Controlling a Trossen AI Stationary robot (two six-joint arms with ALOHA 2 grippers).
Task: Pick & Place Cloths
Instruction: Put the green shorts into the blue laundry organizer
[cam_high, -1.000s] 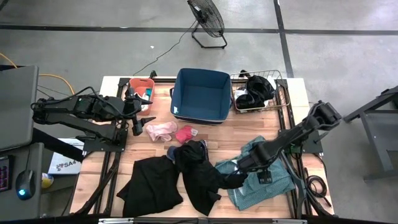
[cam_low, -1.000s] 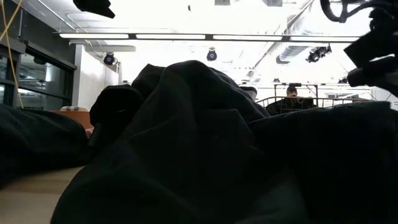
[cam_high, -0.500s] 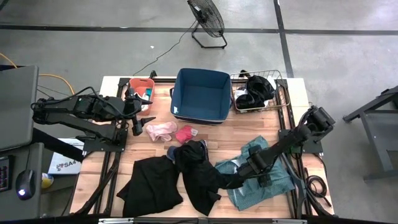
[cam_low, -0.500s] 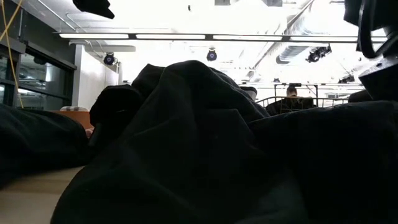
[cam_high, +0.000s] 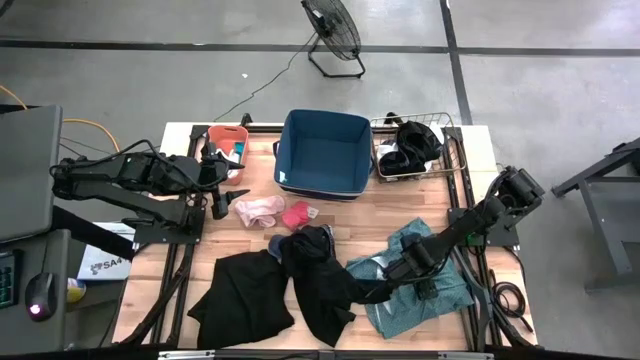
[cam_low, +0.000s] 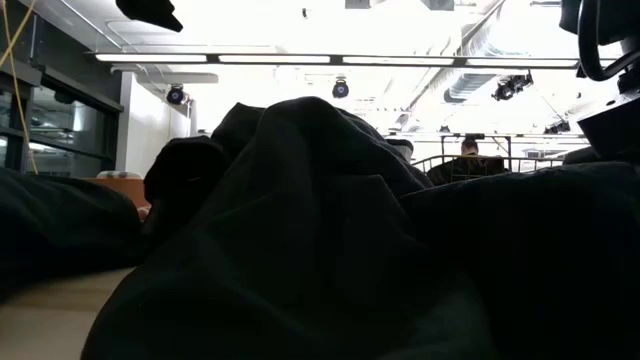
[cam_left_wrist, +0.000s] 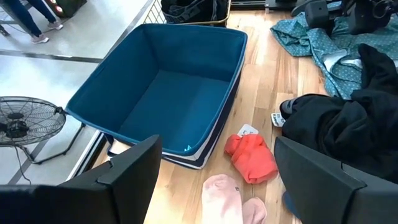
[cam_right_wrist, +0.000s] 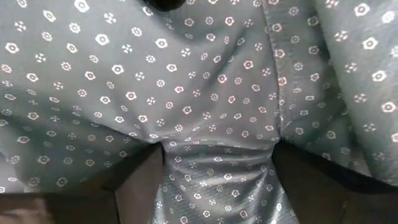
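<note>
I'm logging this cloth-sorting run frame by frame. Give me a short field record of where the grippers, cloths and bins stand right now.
left gripper: open, hovering beside the pink cloth, holding nothing
right gripper: open, low over the teal shirt, fingers astride a fold
red cloth: on the table in front of the navy bin
black cloths: heaped at the table's front
navy bin: empty
wire basket: holds a black garment
orange bin: contents unclear

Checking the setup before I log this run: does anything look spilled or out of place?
Nothing is damaged. Clothes lie loose across the table: black garments, a teal patterned shirt, and pink and red pieces. The navy bin is empty.
</note>
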